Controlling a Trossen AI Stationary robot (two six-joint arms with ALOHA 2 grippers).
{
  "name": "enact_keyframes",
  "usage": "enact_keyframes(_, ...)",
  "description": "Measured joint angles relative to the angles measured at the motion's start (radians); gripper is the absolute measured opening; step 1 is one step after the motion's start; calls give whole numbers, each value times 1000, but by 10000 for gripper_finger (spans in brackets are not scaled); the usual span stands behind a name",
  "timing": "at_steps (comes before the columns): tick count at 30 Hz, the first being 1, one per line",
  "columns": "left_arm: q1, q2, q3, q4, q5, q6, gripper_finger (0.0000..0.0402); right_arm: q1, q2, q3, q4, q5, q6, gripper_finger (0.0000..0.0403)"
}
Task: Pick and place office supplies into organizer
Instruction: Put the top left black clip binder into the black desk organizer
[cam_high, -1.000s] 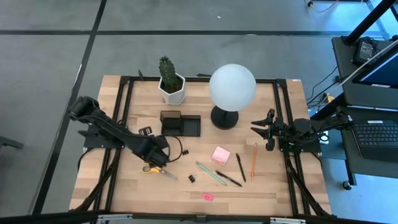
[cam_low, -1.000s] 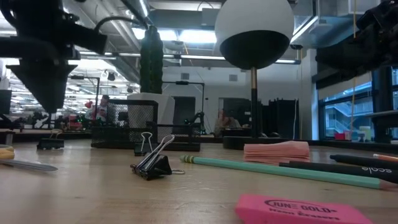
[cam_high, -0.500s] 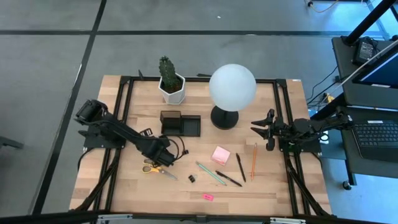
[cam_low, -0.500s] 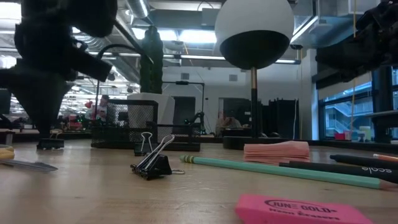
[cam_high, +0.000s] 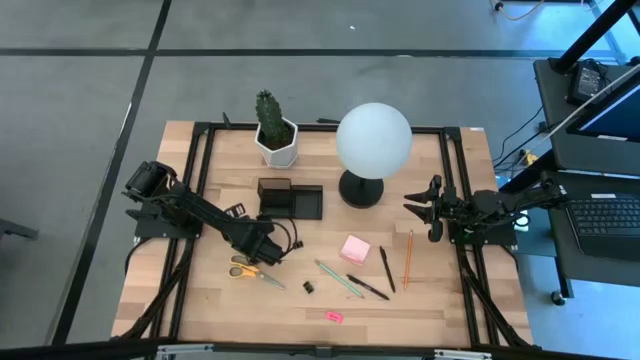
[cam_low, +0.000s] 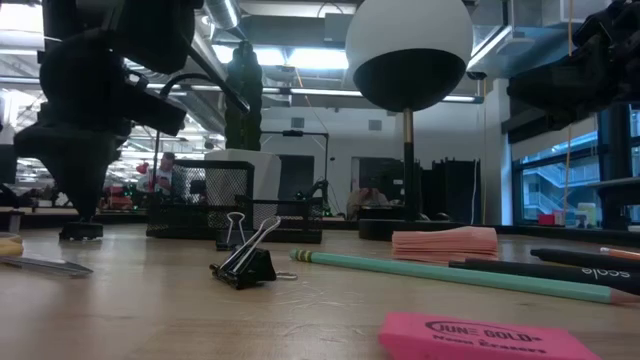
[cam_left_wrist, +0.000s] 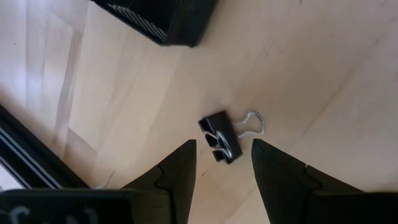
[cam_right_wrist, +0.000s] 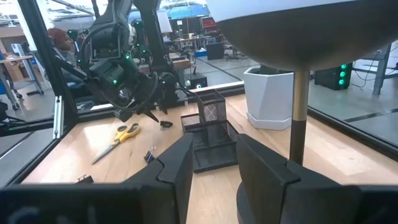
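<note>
The left gripper (cam_left_wrist: 222, 163) hangs low over the wooden table (cam_high: 440, 300), just off the organizer's (cam_high: 290, 199) near left corner, its two dark fingers (cam_left_wrist: 177, 171) spread apart and empty, with a black binder clip (cam_left_wrist: 221, 137) lying on the wood in the gap ahead of them, not yet touched. In the high view that gripper (cam_high: 262, 247) sits between the organizer and the yellow-handled scissors (cam_high: 252, 271), which lie just in front of it. The organizer, a low black mesh tray, stands beside the base of the white globe lamp (cam_high: 373, 141), with the cactus (cam_high: 271, 121) in its white pot behind it. Farther from the organizer, toward the table's front, lie a second binder clip (cam_high: 308, 287), a green pencil (cam_high: 338, 278), a pink sticky-note pad (cam_high: 354, 249), two black pens (cam_high: 386, 268), an orange pencil (cam_high: 408, 258) and a small pink eraser (cam_high: 333, 316). The right gripper (cam_high: 425, 210) waits at the far side of the lamp from the organizer, near the table's right edge, its fingers (cam_right_wrist: 177, 168) parted and holding nothing.
</note>
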Motion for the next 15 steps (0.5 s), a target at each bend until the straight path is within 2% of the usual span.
enact_keyframes(15, 0, 0, -25, 45, 9, -8, 149, 0, 0, 0, 9, 2, -1, 126)
